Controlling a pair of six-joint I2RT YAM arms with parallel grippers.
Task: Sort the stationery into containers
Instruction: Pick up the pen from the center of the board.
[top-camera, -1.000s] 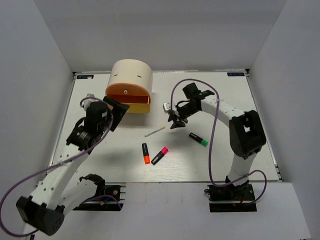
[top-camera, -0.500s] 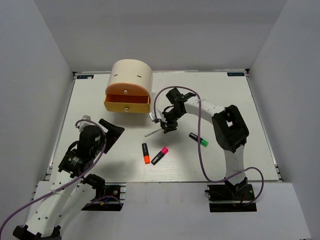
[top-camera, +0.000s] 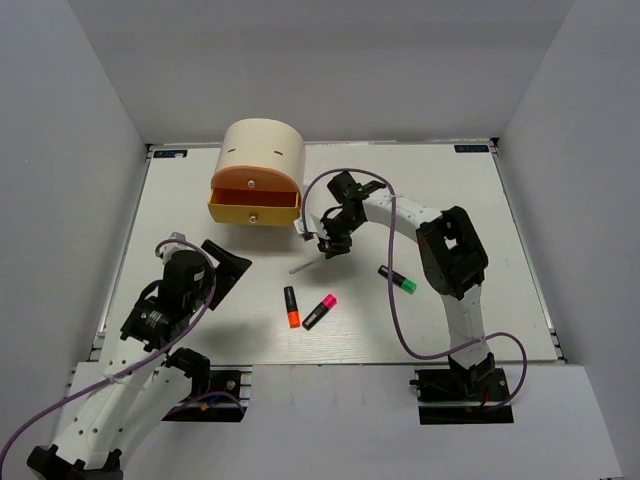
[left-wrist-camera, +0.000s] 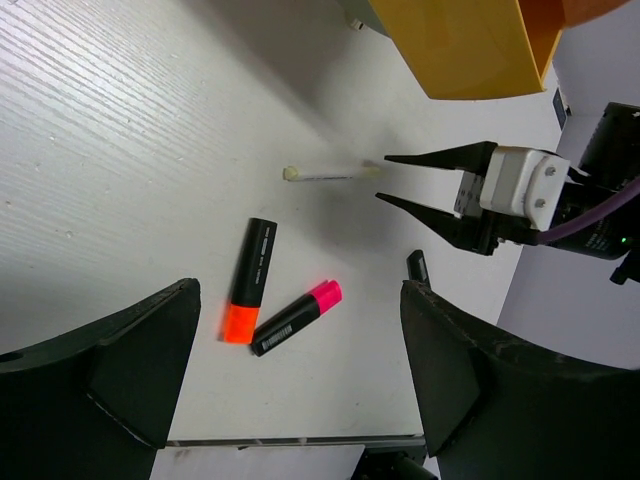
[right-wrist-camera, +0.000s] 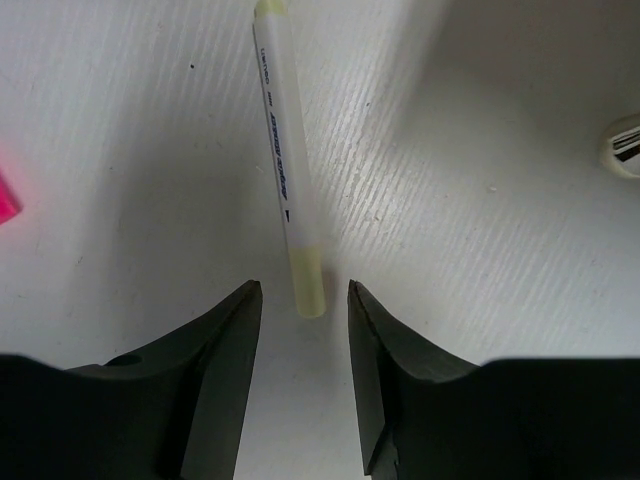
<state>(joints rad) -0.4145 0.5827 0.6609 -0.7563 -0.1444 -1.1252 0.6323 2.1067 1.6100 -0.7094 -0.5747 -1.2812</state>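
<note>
A thin pale yellow pen (top-camera: 308, 264) lies on the table below the cream cabinet (top-camera: 263, 152). My right gripper (top-camera: 325, 245) hovers at the pen's upper end. In the right wrist view the pen (right-wrist-camera: 285, 160) ends just at the mouth of the right gripper (right-wrist-camera: 302, 290), whose jaws stand open on either side without touching it. The yellow drawer (top-camera: 253, 212) is pulled out under the orange drawer (top-camera: 255, 187). Orange-capped (top-camera: 291, 306), pink-capped (top-camera: 319, 311) and green-capped (top-camera: 397, 279) highlighters lie further forward. My left gripper (top-camera: 225, 265) is open and empty, left of them.
The left wrist view shows the pen (left-wrist-camera: 328, 173), the orange-capped highlighter (left-wrist-camera: 248, 281), the pink-capped one (left-wrist-camera: 297, 317), the yellow drawer's corner (left-wrist-camera: 470, 45) and the right gripper (left-wrist-camera: 440, 180). A small round white thing (right-wrist-camera: 625, 145) sits at the right wrist view's right edge.
My left arm has drawn back from the cabinet toward the near left, leaving the yellow drawer pulled out. My right gripper has moved left and down onto the pen's end.
</note>
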